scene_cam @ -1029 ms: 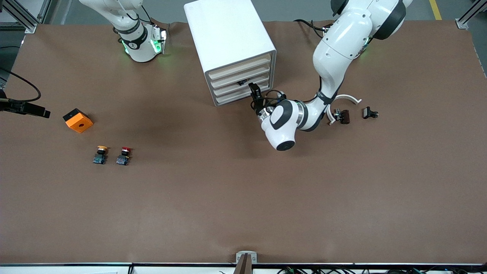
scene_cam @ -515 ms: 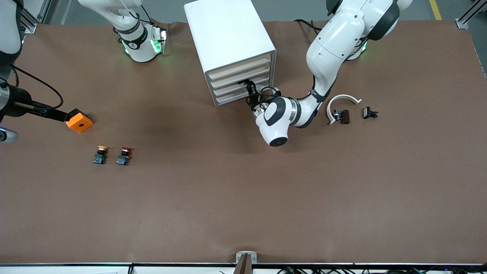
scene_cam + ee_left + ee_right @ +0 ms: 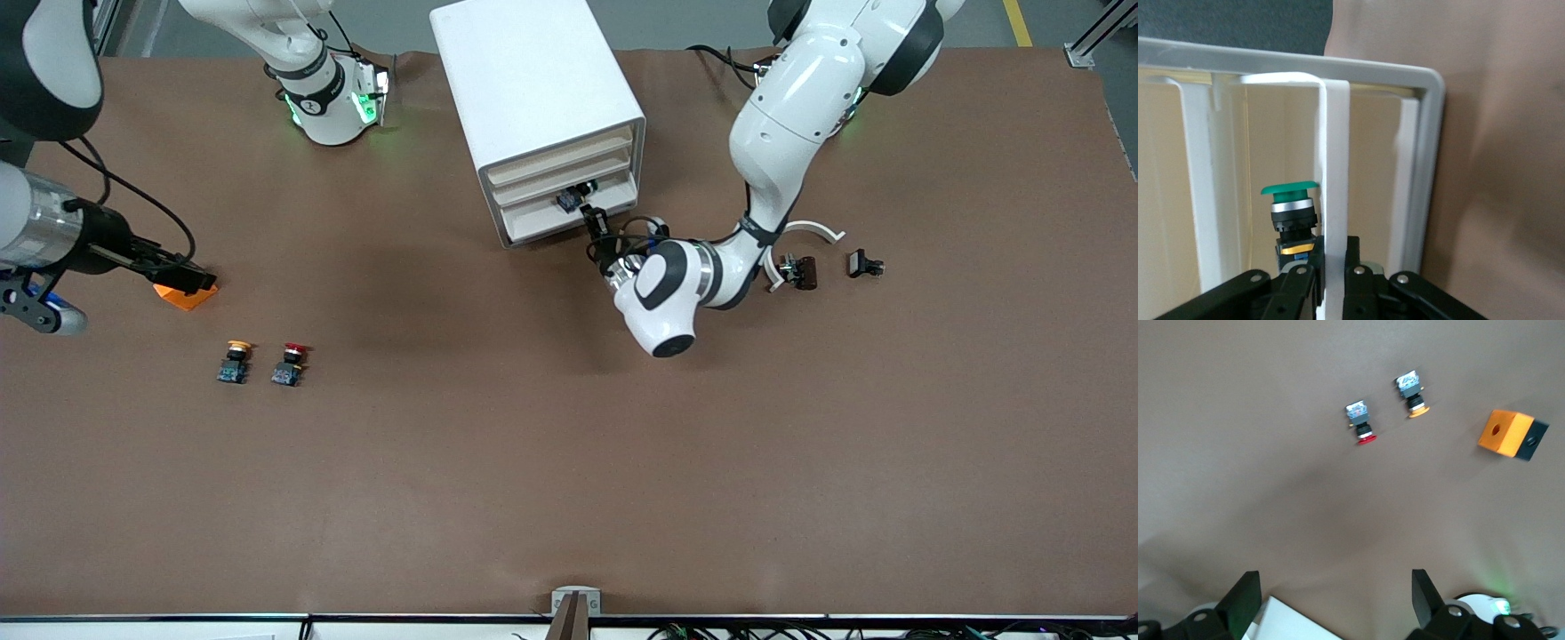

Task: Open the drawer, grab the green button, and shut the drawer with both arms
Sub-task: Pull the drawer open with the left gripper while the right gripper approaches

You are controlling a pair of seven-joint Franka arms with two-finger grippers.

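The white cabinet (image 3: 533, 80) stands at the robots' edge of the table. One lower drawer (image 3: 533, 216) is pulled partly out. The green-capped button (image 3: 569, 197) stands inside it, and shows in the left wrist view (image 3: 1290, 220) close to my fingers. My left gripper (image 3: 594, 222) is shut on the drawer's cream front edge (image 3: 1335, 167). My right gripper (image 3: 188, 281) is up in the air between the orange cube (image 3: 178, 296) and the cabinet, open and empty; its fingers (image 3: 1245, 600) stand wide apart.
A yellow-capped button (image 3: 235, 361) and a red-capped button (image 3: 289, 363) stand near the right arm's end, nearer the front camera than the cube. A white curved piece (image 3: 805, 229) and two small dark parts (image 3: 797, 271) lie by the left arm.
The left gripper closed on the drawer's front and pulled it out, uncovering the green button. The right arm came in from the table's end until its gripper was between the orange cube and the cabinet.
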